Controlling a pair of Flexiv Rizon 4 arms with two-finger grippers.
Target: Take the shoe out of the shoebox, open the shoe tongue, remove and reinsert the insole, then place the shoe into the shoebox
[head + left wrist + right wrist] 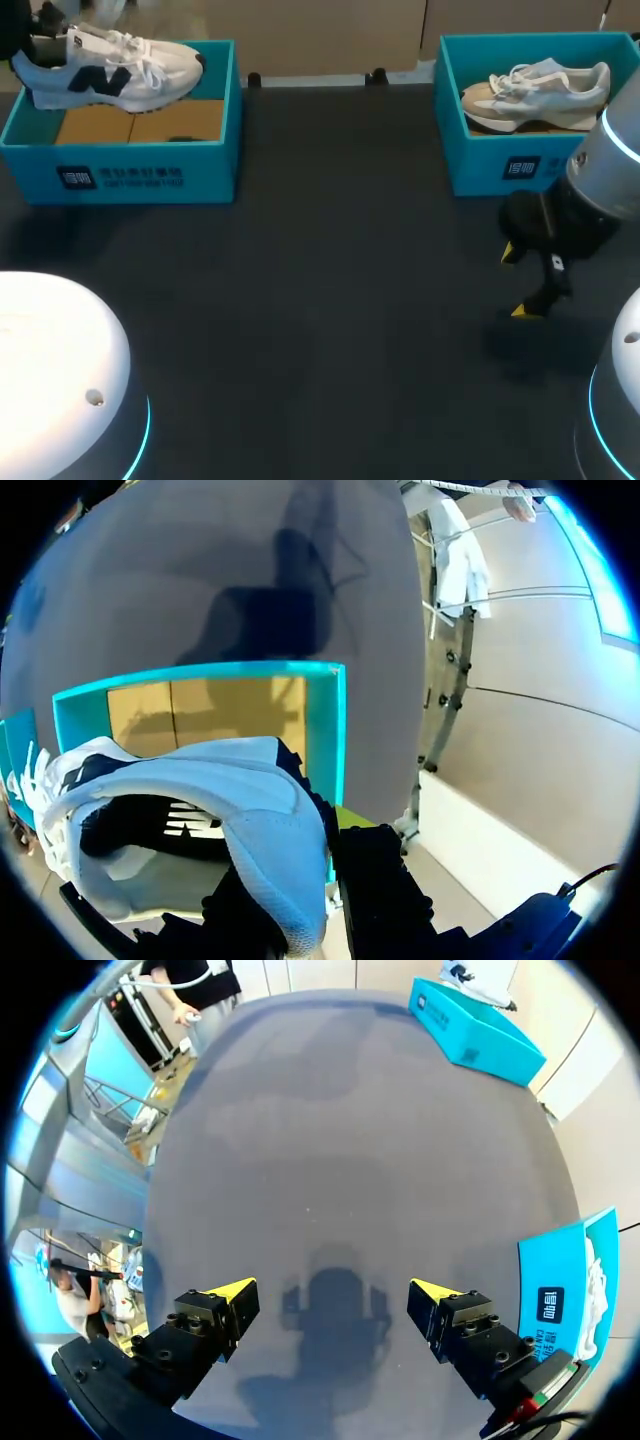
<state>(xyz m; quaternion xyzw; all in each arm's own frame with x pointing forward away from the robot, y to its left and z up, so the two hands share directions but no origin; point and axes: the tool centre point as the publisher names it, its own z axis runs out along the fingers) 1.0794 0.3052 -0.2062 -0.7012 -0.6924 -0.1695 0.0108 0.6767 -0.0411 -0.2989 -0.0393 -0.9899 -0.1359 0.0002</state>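
A white shoe with navy trim (110, 65) hangs tilted over the back of the left teal shoebox (130, 175), heel toward the far left corner. My left gripper (30, 42) is at that corner, shut on the shoe's heel. In the left wrist view the heel of the shoe (250, 810) is pinched between the dark fingers of the left gripper (300, 900), and the shoebox (325, 730) with its brown cardboard floor lies beneath. My right gripper (518, 282) stands open over bare table at the right, its yellow-tipped fingers spread with nothing between them (335, 1300).
A second teal shoebox (500, 165) at the back right holds a beige shoe (540, 90), just behind my right arm. That box's corner (560, 1280) shows beside the right gripper. The dark table (340, 300) stretches between the boxes.
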